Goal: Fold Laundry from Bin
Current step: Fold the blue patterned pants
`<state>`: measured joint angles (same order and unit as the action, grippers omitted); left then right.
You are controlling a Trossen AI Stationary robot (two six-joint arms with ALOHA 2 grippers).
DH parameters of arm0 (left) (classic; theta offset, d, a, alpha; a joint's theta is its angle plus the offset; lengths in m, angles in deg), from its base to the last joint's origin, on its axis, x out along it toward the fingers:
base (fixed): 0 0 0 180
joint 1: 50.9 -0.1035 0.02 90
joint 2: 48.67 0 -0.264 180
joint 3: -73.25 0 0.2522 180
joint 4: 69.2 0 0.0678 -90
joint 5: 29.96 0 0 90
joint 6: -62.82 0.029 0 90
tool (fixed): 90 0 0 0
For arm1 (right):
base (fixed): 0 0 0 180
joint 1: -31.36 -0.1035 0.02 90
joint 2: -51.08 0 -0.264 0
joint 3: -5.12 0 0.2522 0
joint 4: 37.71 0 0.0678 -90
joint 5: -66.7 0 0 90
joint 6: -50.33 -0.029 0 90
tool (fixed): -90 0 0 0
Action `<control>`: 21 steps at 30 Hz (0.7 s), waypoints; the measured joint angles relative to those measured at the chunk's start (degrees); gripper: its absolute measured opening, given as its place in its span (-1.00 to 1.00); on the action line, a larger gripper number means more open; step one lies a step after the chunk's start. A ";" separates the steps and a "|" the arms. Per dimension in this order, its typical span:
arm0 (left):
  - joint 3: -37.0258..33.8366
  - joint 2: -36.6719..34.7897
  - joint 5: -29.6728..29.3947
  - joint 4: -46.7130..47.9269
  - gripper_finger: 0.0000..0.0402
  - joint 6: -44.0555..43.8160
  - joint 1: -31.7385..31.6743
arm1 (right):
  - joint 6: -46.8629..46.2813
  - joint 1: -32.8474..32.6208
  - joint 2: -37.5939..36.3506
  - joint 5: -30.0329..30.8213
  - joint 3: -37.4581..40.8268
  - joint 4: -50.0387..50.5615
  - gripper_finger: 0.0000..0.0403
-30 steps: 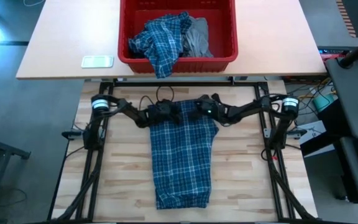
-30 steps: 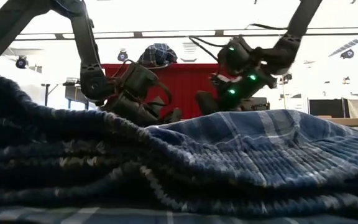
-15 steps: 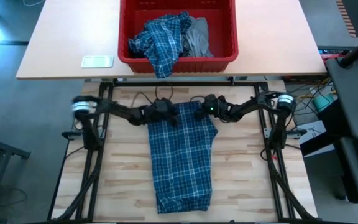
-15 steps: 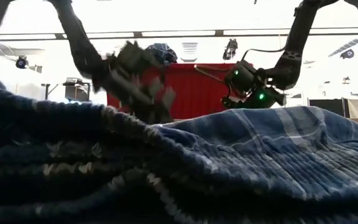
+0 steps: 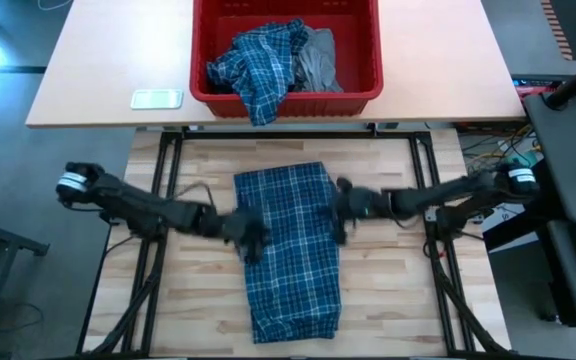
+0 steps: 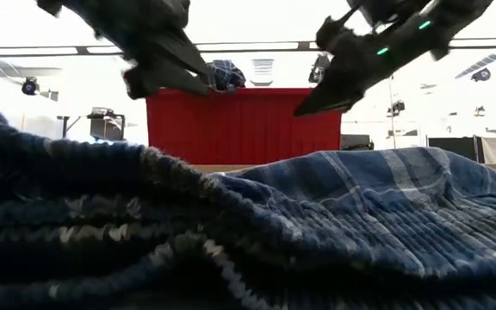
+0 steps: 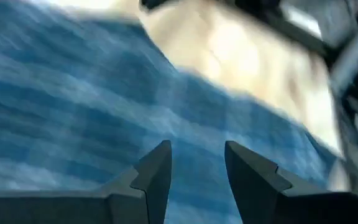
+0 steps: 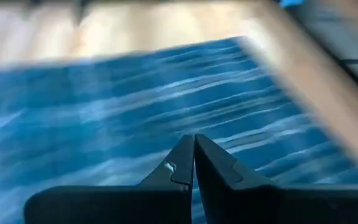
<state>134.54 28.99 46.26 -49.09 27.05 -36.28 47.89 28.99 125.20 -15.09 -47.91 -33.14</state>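
Both arms swung outward, left claw [image 5: 249, 233] parted, right claw [image 5: 339, 208] closed, flanking plaid pants [image 5: 290, 250] edges.

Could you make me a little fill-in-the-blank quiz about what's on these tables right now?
1. The plaid garment spread on the wooden table is blue and ____.
2. The bin holding more laundry is coloured ____.
3. The right gripper has its fingers ____.
4. The left gripper hovers over the garment, holding ____.

Missing words: white; red; shut; nothing

Blue plaid pants [image 5: 290, 245] flat on table — more laundry [image 5: 273, 60] heaped in red bin [image 5: 286, 98]
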 joint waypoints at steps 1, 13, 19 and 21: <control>1.91 1.00 -0.08 2.81 -0.33 -1.50 2.93 | 0.47 -2.92 -0.67 -0.63 -0.22 2.32 -0.95; 33.42 25.20 -1.52 35.01 0.04 -6.93 23.87 | -11.26 -33.62 4.20 0.17 -11.50 26.67 -0.28; 45.36 38.03 0.84 43.70 0.46 -6.80 28.68 | -12.75 -43.30 17.92 6.90 -24.73 35.12 0.19; 48.97 41.41 -0.69 48.93 0.56 -6.40 30.21 | -10.53 -44.61 23.47 6.85 -30.46 39.77 0.31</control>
<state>183.51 70.40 45.57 -0.16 20.65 -6.08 37.36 -15.62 148.67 -8.24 -78.37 6.63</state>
